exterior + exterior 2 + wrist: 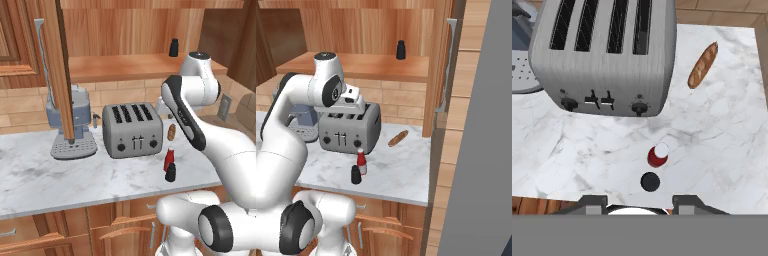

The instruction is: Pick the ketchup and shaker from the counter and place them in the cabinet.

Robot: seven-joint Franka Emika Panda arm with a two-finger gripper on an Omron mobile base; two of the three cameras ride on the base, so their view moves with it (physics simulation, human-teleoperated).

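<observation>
Ketchup point(169, 160) stands upright on the marble counter point(60, 175), lower centre-right of the left base view, long axis vertical, pale cap up. Hand view looks straight down onto it: cap point(661, 150) a white disc over the red body, lower centre of frame. Shaker point(170, 172) upright too, narrow rounded top up, just beside the ketchup on the side toward the counter's front edge; in the right base view it sits lower left of the bottle point(356, 175). Whether the two touch, cannot tell.

A second black shaker-like item point(173, 47) stands upright on the cabinet point(125, 65) shelf, upper right of the left base view.

Toaster point(132, 130) behind the pair, centre frame. Tan-brown oval item point(703, 65) lies flat on the counter, upper right of the hand view, long axis on a diagonal. Coffee machine point(72, 125) left of the toaster.

Gripper point(639, 204) high over the counter, above the bottle and shaker; claw open, nothing in it.
</observation>
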